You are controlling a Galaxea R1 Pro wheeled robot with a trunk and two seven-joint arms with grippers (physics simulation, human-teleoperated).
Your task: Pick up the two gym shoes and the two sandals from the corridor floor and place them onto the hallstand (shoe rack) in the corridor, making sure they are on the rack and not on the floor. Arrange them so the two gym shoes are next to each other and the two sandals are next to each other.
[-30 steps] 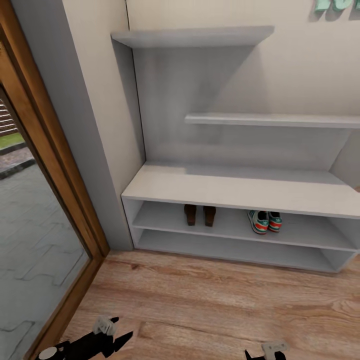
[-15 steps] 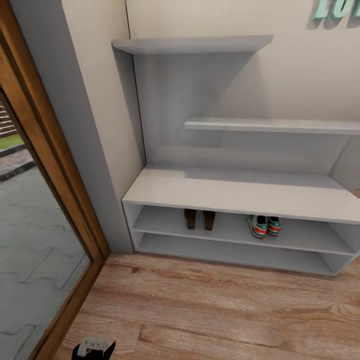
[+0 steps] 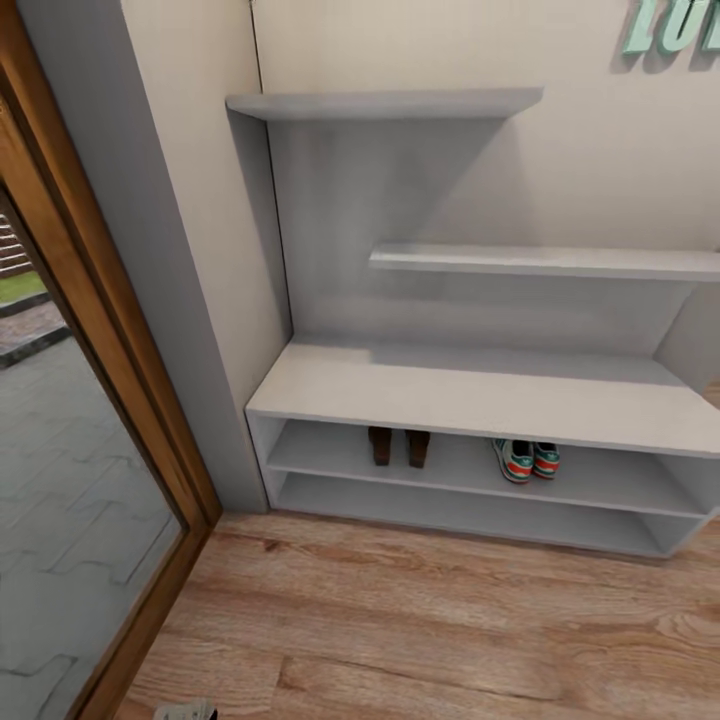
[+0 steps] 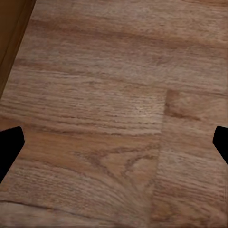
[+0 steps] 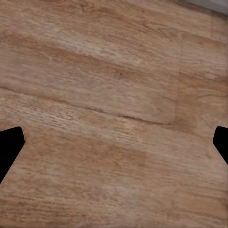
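The two sandals (image 3: 398, 446) stand side by side on the upper of the two low shelves of the hallstand (image 3: 480, 395), heels toward me. To their right on the same shelf, the two gym shoes (image 3: 527, 460) sit close together, teal-and-red heels outward. In the left wrist view my left gripper (image 4: 114, 147) is open over the wood-plank corridor floor (image 4: 114, 85), with its dark fingertips (image 4: 9, 147) at the picture's sides. Over bare planks (image 5: 114, 95) my right gripper (image 5: 114, 147) is open too, with nothing between its fingers.
A glass door in a wooden frame (image 3: 130, 400) runs along the left, with grey paving (image 3: 60, 520) beyond it. Two staggered wall shelves (image 3: 385, 103) (image 3: 545, 262) hang above the bench top. Teal letters (image 3: 670, 25) are on the wall. A pale bit of my left arm (image 3: 185, 712) shows at the bottom edge.
The head camera has moved, so the whole hallstand sits lower in the picture. Both arms have slid out past the bottom edge. Sandals and gym shoes stay put on the shelf.
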